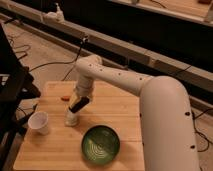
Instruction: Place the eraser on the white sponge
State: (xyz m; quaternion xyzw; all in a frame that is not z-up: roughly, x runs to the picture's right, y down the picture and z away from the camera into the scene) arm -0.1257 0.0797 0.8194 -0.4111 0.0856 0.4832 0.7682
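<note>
Site: wooden table (125,107), 1 arm reaching in from the right.

- Gripper (76,107): low over the left half of the table and pointing down and to the left. It is clenched. A dark bar sits at its tip, which I read as the eraser (80,103) pinched between the 2 fingers. Dark fingers and dark block run together, so where one ends and the other begins is not clear. No other black block shows on the table.
- Eraser: off the wood and carried in the gripper. Its long axis is tilted, with the lower end to the left and the upper end to the right.
- White sponge (72,120): flat on the table, just below the gripper tip and a touch to the left of it as seen here. Its top edge is partly covered by the gripper. I cannot tell whether the eraser's lower end touches the sponge or hangs just above it.
- Key relation: the sponge lies almost straight under the held eraser, so what remains looks like a short drop rather than a sideways move. The eraser's tilt does not line up with the sponge, so it may land on 1 end and tip over.
- Nearby: paper cup (40,122) to the left of the sponge and apart from it. Green bowl (84,143) in front and to the right, near but clear. Red marker (65,98) behind the gripper.
- Judgement: carry nearly done, release not yet made.
</note>
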